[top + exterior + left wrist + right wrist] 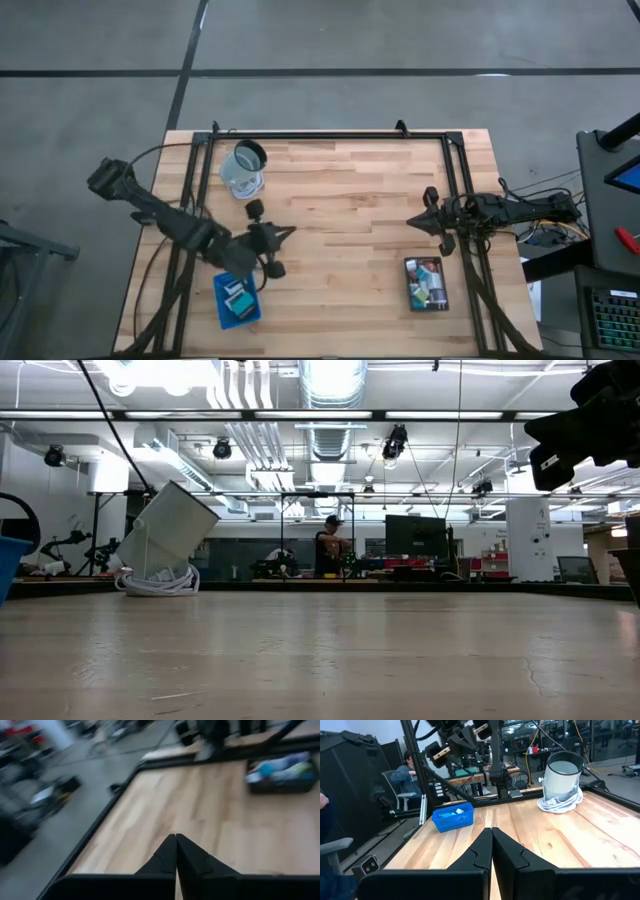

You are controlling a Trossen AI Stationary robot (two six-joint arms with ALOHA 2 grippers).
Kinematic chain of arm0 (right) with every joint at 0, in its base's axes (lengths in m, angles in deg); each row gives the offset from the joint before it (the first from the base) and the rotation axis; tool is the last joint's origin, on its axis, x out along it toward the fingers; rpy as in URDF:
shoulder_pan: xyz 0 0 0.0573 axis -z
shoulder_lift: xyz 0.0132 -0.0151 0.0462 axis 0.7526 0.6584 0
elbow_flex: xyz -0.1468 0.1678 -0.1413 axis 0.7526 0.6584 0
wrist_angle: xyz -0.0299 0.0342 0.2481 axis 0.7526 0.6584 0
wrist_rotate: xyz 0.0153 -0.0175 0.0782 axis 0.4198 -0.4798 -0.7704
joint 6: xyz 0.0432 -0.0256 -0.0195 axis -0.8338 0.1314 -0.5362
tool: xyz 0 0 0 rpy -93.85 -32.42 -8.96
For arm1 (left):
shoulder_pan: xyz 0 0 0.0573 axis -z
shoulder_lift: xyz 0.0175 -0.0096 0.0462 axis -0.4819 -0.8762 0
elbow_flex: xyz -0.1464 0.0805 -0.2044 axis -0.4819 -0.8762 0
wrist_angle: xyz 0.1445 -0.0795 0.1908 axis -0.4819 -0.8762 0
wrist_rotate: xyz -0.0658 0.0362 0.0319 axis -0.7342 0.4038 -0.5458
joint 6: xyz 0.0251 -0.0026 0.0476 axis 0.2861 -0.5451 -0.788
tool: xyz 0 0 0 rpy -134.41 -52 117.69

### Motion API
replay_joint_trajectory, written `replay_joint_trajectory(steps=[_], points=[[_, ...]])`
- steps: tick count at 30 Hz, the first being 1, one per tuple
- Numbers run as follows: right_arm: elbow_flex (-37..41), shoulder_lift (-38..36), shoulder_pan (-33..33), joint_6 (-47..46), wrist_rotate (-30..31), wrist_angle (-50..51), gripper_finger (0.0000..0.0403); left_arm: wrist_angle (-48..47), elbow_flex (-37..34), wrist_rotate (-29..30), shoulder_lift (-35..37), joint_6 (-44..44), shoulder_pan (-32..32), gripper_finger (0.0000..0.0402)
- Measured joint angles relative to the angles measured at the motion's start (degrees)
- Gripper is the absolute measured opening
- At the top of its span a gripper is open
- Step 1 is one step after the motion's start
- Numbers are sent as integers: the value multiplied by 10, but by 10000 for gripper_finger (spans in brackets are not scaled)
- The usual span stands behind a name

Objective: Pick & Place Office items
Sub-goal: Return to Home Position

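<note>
Since the office items [237, 298] lie in the blue bin [219, 300] and black tray [407, 285], placing looks complete; homing is in hand. Left gripper [290, 232], pinched closed and empty, hangs near the bin; right gripper [411, 221] likewise near the tray. Next: retract the left arm.

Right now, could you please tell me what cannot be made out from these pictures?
The office items in the blue bin: too small to count in the high view; the bin's wall hides most in the right wrist view.
Those in the black tray: too small in the high view, blurred in the left wrist view.
Low view: the left edge cuts off the blue bin.
</note>
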Motion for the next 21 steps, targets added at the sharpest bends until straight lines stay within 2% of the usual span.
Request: replay_joint_trajectory(steps=[4, 8, 14, 21], points=[[0, 0, 0, 0, 0, 0, 8, 193, -74, -138, 42, -139, -60, 3], [0, 0, 0, 0, 0, 0, 8, 344, -157, -301, 86, -209, -136, 2], [0, 0, 0, 0, 0, 0, 8, 440, -242, -402, 119, -212, -251, 1], [0, 0, 0, 0, 0, 0, 8, 494, -287, -519, 164, -228, -368, 0]])
